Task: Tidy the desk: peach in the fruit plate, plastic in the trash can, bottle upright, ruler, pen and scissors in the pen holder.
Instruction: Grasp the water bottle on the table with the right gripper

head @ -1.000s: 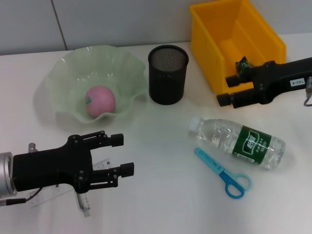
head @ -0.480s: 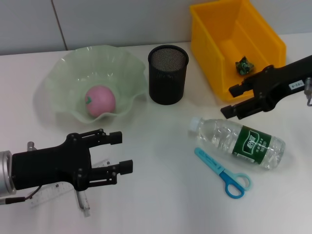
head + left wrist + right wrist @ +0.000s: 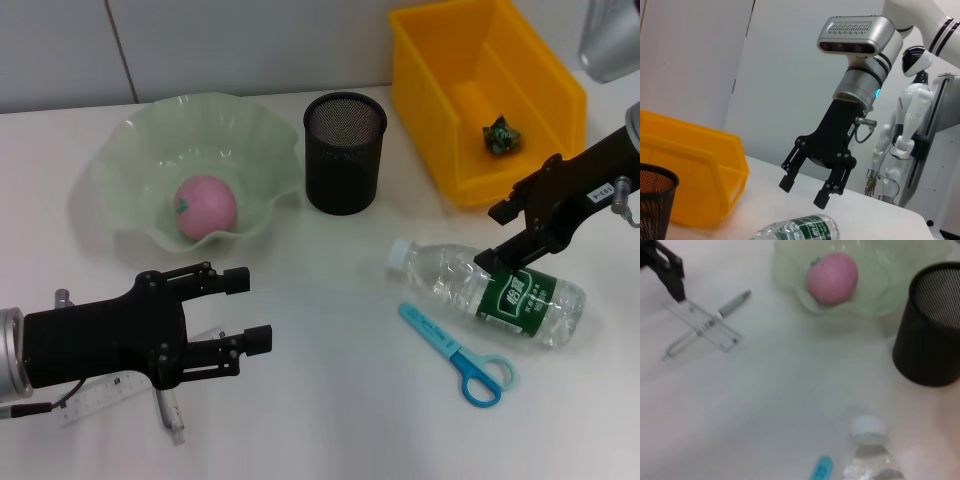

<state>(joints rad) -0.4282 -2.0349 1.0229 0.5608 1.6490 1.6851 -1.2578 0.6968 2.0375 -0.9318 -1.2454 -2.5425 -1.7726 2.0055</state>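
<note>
The bottle (image 3: 488,291) is lying on its side on the surface (image 3: 330,400), cap toward the pen holder (image 3: 344,152). The right gripper (image 3: 502,236) is hovering directly over its label with fingers spread and empty, having moved down from the yellow trash can (image 3: 480,90) since a second ago. The left gripper (image 3: 250,310), fingers spread, is hanging over the ruler (image 3: 105,395).

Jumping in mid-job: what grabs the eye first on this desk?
The right gripper, fingers open, hangs just above the water bottle lying on its side beside the blue scissors. At the back, the pink peach sits in the green fruit plate, left of the black mesh pen holder. The left gripper hovers open over the ruler.
</note>
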